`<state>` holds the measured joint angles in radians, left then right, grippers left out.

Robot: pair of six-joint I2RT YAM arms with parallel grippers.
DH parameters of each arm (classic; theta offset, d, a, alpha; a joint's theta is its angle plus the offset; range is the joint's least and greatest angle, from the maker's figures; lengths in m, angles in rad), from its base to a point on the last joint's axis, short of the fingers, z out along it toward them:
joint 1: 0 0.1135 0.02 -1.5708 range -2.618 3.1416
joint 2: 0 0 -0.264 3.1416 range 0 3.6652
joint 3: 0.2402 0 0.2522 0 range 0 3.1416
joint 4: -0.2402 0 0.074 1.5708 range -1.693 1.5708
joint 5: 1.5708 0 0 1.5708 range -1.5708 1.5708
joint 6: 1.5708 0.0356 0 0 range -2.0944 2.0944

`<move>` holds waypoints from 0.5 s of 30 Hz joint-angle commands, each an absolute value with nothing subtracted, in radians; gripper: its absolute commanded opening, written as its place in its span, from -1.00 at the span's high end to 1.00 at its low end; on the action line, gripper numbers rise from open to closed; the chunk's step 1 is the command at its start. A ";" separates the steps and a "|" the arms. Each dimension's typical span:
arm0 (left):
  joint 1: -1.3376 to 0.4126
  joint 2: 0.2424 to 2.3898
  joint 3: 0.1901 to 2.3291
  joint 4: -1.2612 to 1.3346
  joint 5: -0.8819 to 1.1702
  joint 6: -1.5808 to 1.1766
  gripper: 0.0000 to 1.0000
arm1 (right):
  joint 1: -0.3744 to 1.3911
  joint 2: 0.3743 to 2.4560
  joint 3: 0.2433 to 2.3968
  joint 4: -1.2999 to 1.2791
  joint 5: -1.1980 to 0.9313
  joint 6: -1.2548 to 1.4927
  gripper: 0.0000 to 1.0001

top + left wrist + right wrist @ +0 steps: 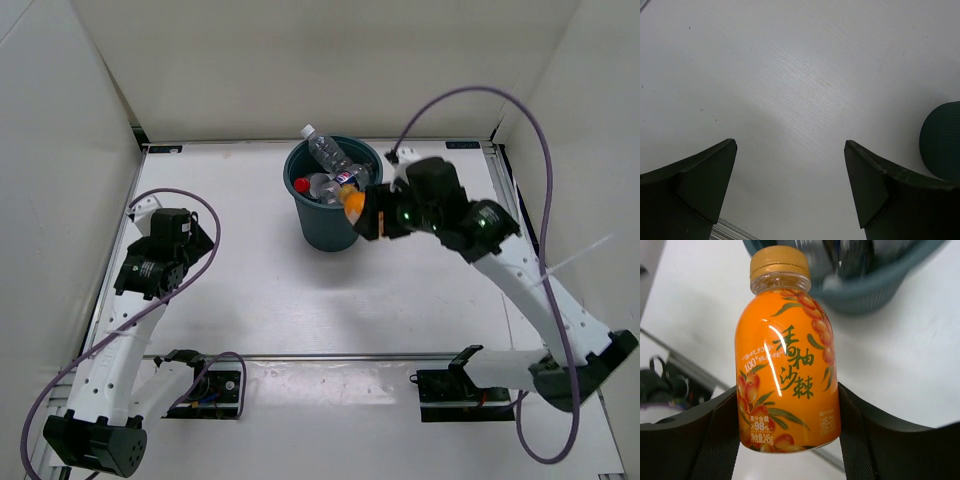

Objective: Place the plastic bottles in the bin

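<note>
Snugly, orange bottle (787,365) between right fingers (695,440), at bin (875,290) rim.

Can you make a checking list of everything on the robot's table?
Surface: white table, wood grain.
Job's things: bottles lie in the bin, one poking over the rim; orange bottle held near the bin's rim.
Clutter: nothing seen.
Grippers: right gripper shut on orange bottle; left gripper open, holding nothing.
Cables: purple cables loop on both sides.
Surroundings: white walls on three sides.
</note>
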<state>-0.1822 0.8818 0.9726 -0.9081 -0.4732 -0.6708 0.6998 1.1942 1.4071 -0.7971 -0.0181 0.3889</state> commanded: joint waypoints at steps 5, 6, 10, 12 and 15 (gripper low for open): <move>-0.176 0.874 0.976 -0.879 -0.454 -0.663 -1.00 | 0.643 1.650 1.923 -0.831 0.095 0.253 0.69; -0.176 0.883 0.976 -0.879 -0.445 -0.663 -1.00 | 0.618 1.699 1.993 -0.844 0.095 0.253 0.69; -0.176 0.905 1.025 -0.879 -0.436 -0.653 -1.00 | 0.607 1.892 2.227 -0.853 0.064 0.244 0.58; -0.176 0.905 1.034 -0.888 -0.436 -0.653 -1.00 | 0.598 1.917 2.243 -0.841 0.031 0.244 0.35; -0.176 0.905 1.034 -0.888 -0.445 -0.653 -1.00 | 0.598 1.927 2.206 -0.841 0.005 0.244 0.00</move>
<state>-0.1822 0.9131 0.9962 -0.8902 -0.4473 -0.6621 0.5964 1.9602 2.1769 -0.8238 0.0353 0.2714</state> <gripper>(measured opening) 0.998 0.690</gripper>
